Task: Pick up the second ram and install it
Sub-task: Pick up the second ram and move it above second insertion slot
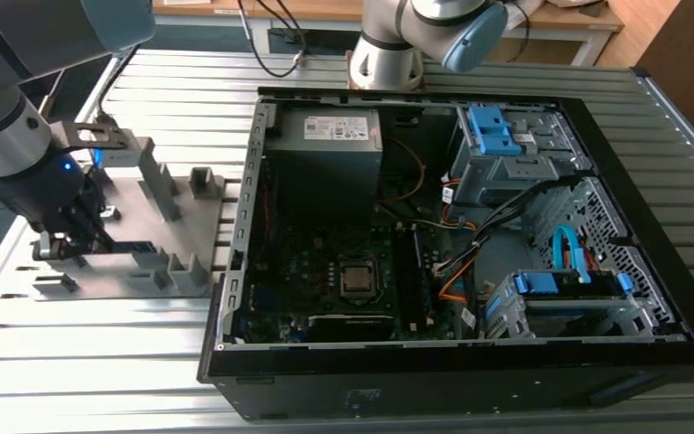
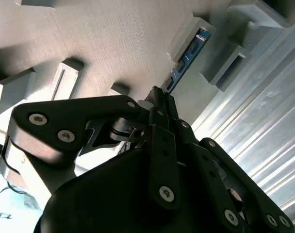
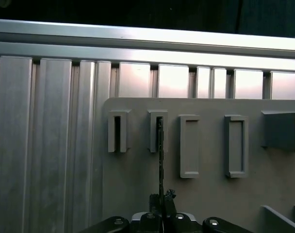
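- The pincer (image 1: 68, 242) hangs low over a grey holder plate (image 1: 191, 228), at the end of the arm's dark wrist (image 1: 15, 145).
- In both wrist views its fingers are pressed together on the near end of the second ram (image 2: 188, 56), pinching the thin edge of the board between the tips.
- In the second wrist view the pincer (image 2: 159, 95) meets the ram where the blue board ends. From there the stick runs straight away from the tips.
- The ram's far end sits inside a narrow slotted holder (image 2: 184, 35) on the plate (image 2: 113, 39).
- In the first wrist view the ram (image 3: 160, 155) shows edge-on as a thin dark line leading from the pincer (image 3: 162, 199) into that holder (image 3: 152, 132).
- Whether the stick is lifted clear of the plate (image 3: 210, 204) I cannot tell.
- Just beside the occupied holder stands a matching narrow holder (image 3: 117, 132). On the other side are two wider frame-shaped holders (image 3: 189, 145).
- A ribbed aluminium table (image 1: 94, 362) lies under the plate and stretches out beyond the pincer.
- Well apart from the pincer, toward the exterior view's right, lies an open computer case (image 1: 468, 384) with its board facing up.
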`<move>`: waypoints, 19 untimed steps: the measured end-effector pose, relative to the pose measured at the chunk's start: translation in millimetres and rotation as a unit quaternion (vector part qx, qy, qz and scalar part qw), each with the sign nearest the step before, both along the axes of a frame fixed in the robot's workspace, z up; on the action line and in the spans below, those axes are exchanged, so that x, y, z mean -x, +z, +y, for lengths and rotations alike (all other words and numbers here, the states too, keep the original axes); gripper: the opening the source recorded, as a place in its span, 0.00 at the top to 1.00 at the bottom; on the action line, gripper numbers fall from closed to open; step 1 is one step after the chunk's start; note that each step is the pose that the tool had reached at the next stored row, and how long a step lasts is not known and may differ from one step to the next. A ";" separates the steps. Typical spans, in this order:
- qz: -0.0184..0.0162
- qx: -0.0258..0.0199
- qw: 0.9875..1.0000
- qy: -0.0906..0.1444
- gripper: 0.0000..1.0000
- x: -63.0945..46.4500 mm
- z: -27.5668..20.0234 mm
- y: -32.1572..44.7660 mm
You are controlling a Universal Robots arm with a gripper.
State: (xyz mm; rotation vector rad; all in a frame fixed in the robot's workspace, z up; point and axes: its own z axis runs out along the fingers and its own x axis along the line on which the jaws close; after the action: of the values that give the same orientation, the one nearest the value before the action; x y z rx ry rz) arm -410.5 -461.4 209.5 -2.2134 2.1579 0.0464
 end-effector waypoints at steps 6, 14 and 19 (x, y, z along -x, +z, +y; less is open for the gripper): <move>0.000 0.000 1.000 0.000 0.86 0.0 0.0 7.6; 0.000 0.000 1.000 0.000 0.86 0.0 0.0 16.2; 0.000 0.000 1.000 0.000 0.86 0.0 0.0 21.4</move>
State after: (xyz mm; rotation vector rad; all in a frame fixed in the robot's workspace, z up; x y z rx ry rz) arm -410.5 -461.4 230.9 -2.2135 2.1578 0.0464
